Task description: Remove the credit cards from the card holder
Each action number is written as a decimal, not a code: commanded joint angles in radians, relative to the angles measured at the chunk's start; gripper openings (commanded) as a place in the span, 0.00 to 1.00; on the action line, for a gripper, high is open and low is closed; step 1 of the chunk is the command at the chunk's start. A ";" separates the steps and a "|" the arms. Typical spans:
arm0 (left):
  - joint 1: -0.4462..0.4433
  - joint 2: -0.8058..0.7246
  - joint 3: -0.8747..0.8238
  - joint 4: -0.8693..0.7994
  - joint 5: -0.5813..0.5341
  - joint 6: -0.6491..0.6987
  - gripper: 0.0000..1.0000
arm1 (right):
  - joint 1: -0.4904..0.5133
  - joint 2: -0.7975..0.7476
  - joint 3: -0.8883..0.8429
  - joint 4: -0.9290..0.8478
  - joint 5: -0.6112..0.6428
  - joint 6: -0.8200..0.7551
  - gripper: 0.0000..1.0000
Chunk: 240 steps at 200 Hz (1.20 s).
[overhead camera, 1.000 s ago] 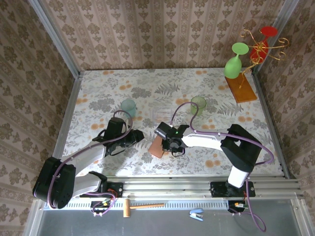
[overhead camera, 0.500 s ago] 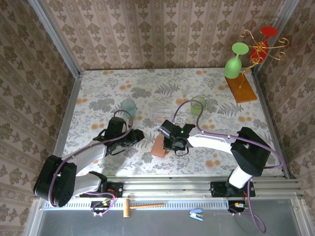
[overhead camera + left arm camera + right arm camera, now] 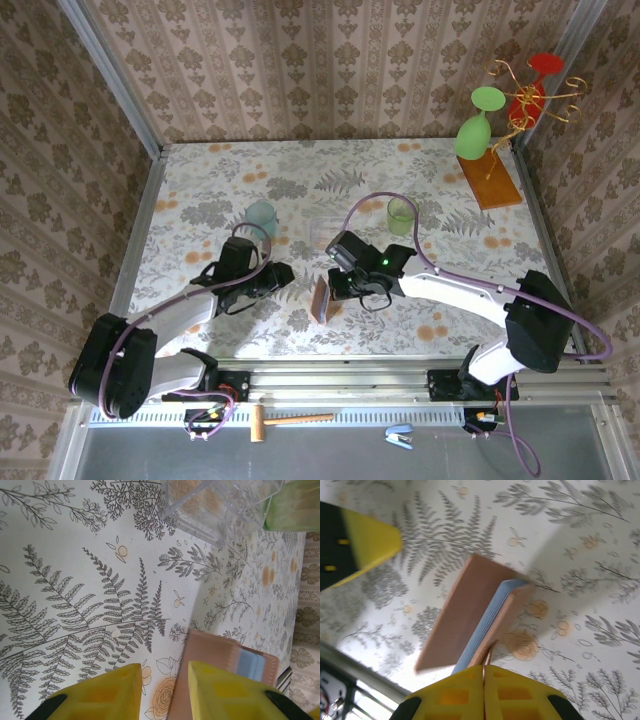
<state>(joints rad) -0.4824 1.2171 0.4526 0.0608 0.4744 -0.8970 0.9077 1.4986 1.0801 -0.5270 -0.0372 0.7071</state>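
Moved since a second ago: right gripper (image 3: pixel 336 289) has risen and drawn its fingers together; card holder (image 3: pixel 321 299) has gone from lying flat to standing tilted on edge.
Top view, card holder: near the middle of the table (image 3: pixel 200 180), a narrow tan strip between the two grippers, touching the right one.
Top view, left gripper (image 3: pixel 279 277): just left of the card holder, apart from it.
Top view, far side: teal cup (image 3: pixel 261 215), clear box (image 3: pixel 325 232) and green cup (image 3: pixel 401 215) in a row; wooden stand (image 3: pixel 490 180) at the far right.
Left wrist view, left gripper (image 3: pixel 165 692): yellow fingers part-way open, nothing in the gap, bare table beneath.
Left wrist view, card holder (image 3: pixel 210 647): just beyond one finger, tan with a grey-blue pocket showing.
Right wrist view, right gripper (image 3: pixel 483 687): fingers pressed together, pinching a thin tan edge of the card holder.
Right wrist view, card holder (image 3: pixel 465 615): slightly parted, grey-blue lining between tan covers, raised at an angle over the table.
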 commanded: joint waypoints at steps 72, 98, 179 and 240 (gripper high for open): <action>-0.038 0.012 0.032 0.022 -0.033 -0.020 0.31 | 0.000 0.015 0.049 0.088 -0.195 -0.094 0.03; -0.058 0.012 0.034 0.020 -0.040 -0.023 0.30 | 0.002 0.018 0.047 0.080 -0.189 -0.090 0.04; -0.169 0.088 0.141 0.017 -0.053 -0.009 0.28 | -0.041 -0.078 -0.085 -0.040 -0.059 -0.094 0.02; -0.243 0.151 0.152 0.093 -0.048 -0.055 0.27 | -0.144 -0.184 -0.240 -0.060 -0.010 -0.095 0.03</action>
<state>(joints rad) -0.7017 1.3487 0.5842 0.1059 0.4294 -0.9234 0.8051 1.3544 0.8959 -0.5529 -0.0914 0.6235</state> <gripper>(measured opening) 0.271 0.060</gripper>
